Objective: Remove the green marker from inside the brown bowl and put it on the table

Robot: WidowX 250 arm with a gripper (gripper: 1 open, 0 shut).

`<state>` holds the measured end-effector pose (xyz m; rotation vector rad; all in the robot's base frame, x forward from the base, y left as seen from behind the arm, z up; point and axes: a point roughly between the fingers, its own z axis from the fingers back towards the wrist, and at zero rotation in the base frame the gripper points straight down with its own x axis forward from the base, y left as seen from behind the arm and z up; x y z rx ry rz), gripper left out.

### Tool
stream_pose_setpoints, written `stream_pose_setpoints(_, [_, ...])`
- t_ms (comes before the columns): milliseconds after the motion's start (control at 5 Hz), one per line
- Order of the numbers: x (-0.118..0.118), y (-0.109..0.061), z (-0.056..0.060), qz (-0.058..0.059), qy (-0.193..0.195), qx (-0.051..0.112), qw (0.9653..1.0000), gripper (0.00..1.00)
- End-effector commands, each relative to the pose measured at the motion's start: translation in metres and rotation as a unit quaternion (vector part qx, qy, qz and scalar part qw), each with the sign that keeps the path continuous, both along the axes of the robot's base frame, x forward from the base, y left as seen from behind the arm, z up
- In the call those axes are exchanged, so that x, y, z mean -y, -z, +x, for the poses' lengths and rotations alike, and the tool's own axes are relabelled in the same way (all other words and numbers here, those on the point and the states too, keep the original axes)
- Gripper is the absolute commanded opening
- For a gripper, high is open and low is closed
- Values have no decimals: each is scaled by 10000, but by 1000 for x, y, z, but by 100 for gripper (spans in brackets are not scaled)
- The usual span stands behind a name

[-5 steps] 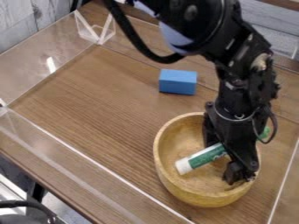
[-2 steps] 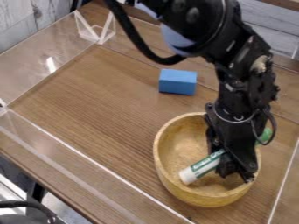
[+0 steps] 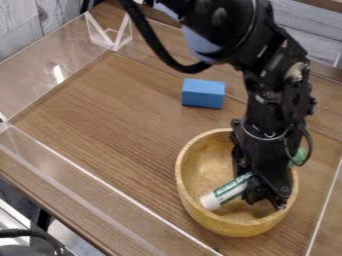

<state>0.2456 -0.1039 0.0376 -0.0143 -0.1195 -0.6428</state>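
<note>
green marker (image 3: 227, 190) inside brown bowl (image 3: 201, 160), fingers (image 3: 263, 186) clamped on its green end

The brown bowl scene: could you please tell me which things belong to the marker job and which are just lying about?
In the job:
green marker, inside the bowl
brown bowl
table
gripper, shut on the marker

Lying about:
blue block
</note>
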Motion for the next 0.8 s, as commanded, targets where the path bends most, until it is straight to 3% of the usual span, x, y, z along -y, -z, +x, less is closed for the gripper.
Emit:
stream_pose_setpoints(0, [1,-14,10,-111,-41,228,9997,0])
stream_pose_setpoints(600, [-1,-18,11,-114,-66,178,9998,0])
